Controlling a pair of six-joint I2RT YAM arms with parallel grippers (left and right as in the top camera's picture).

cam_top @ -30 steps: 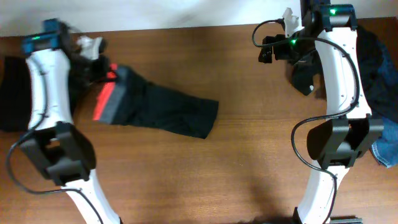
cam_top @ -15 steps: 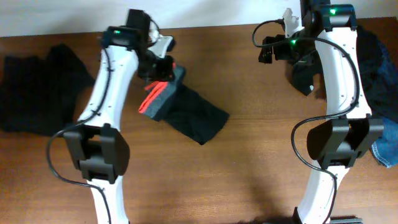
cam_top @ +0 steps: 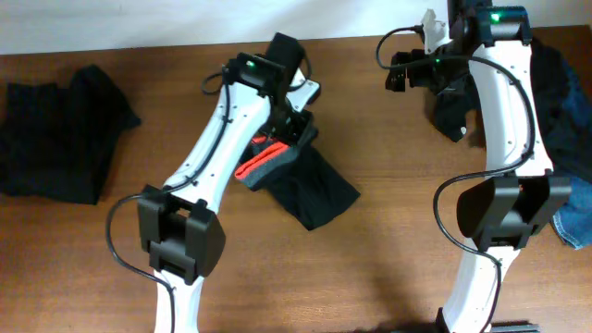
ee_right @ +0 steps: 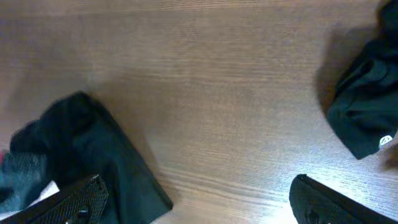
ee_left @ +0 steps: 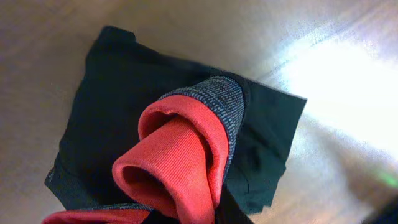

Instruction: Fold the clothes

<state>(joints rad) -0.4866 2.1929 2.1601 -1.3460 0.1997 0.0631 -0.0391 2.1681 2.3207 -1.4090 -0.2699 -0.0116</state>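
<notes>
A: Where's the red-and-grey banded piece (ee_left: pixel 186 155)?

B: Mid-bench (cam_top: pixel 388 213), hanging from the left claw (cam_top: pixel 289 129). The claw's pinched nearly shut on the banded end, which is bunched in a roll right under it. The black part sags below the claw and lies rumpled on the wood.

A: And the other arm?

B: The right claw (ee_right: pixel 196 190) gapes wide w/ nothing in it, above bare wood. A dark garment (ee_right: pixel 360 112) sits just off to 1 side of it. A black pile (cam_top: pixel 55 139) lies well apart from the left claw, on the side away from the right one.

A: So how to do it well?

B: My read: the step is folding the banded end over the black part. Lower slowly and draw the band over the sagging part so the cloth folds on itself. Let go only when the band lies flat. 2 claws beat 1, so the right could pin the far hem. Main risk: the roll stays bunched and gives a lumpy fold.
</notes>
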